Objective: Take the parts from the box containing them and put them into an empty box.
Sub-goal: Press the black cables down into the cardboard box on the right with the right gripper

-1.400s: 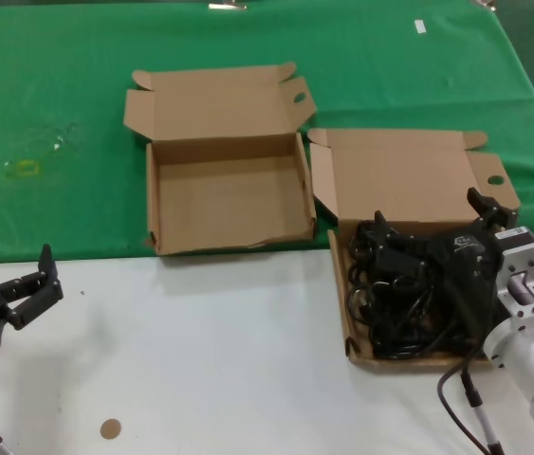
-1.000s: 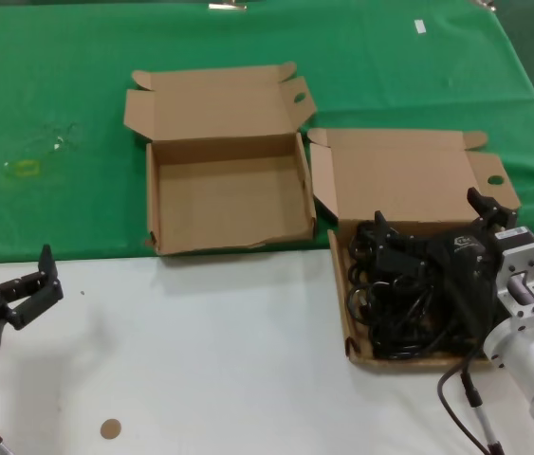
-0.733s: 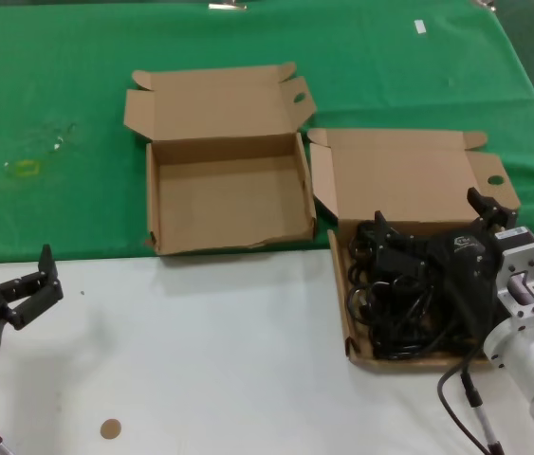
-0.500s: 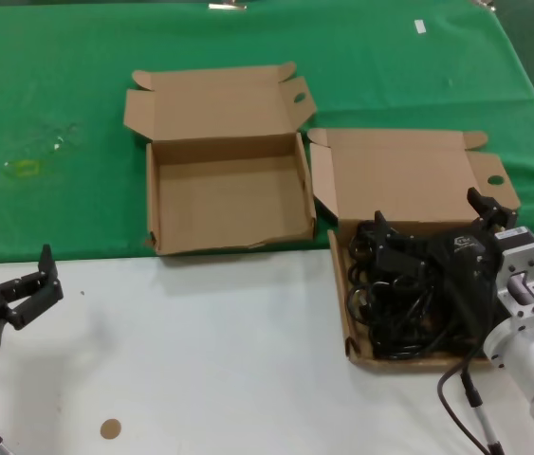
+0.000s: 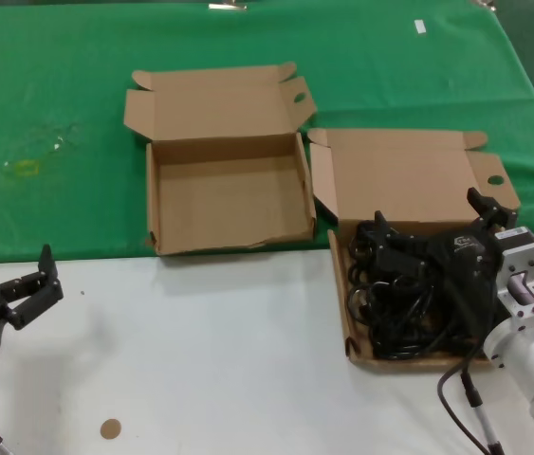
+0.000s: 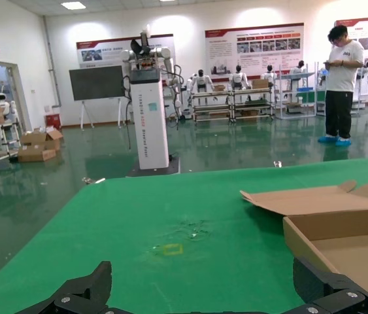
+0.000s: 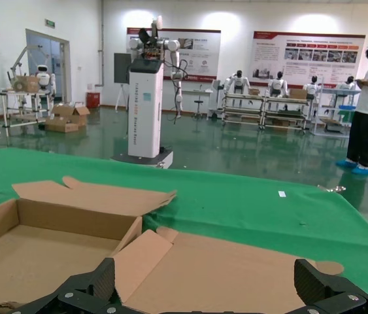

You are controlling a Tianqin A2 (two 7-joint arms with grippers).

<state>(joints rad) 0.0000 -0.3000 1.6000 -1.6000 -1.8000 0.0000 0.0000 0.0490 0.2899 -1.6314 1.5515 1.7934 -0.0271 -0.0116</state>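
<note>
Head view: the shallow brown cardboard box with the clean front edge [image 5: 409, 204] sits half on the white tabletop [image 5: 200, 360], half on the green cloth [image 5: 248, 38], its hinged lid laid back with an oval hole at one corner. Inside it lies a tangle of black power cords [image 5: 390, 303], thin glossy cables loosely coiled over one another with blocky moulded plugs. The right gripper [image 5: 432, 227] hangs over the far part of this box, its fingers spread wide apart above the cords. Just beside this box, on its left and farther back on the cloth, is the twin brown cardboard box with the scuffed whitish front edge [image 5: 224, 161], lid open, with only bare cardboard inside. Well to the left of both boxes, the left gripper [image 5: 29, 284] waits over the tabletop, its fingers apart and holding nothing.

Left wrist view: the two black fingertips [image 6: 79, 294] stand wide apart; the scuffed box's wall [image 6: 331, 226] shows beyond.

Right wrist view: the fingertips [image 7: 82, 288] are spread over the clean-edged box's lid [image 7: 236, 275], the scuffed box [image 7: 46, 235] beside it.
</note>
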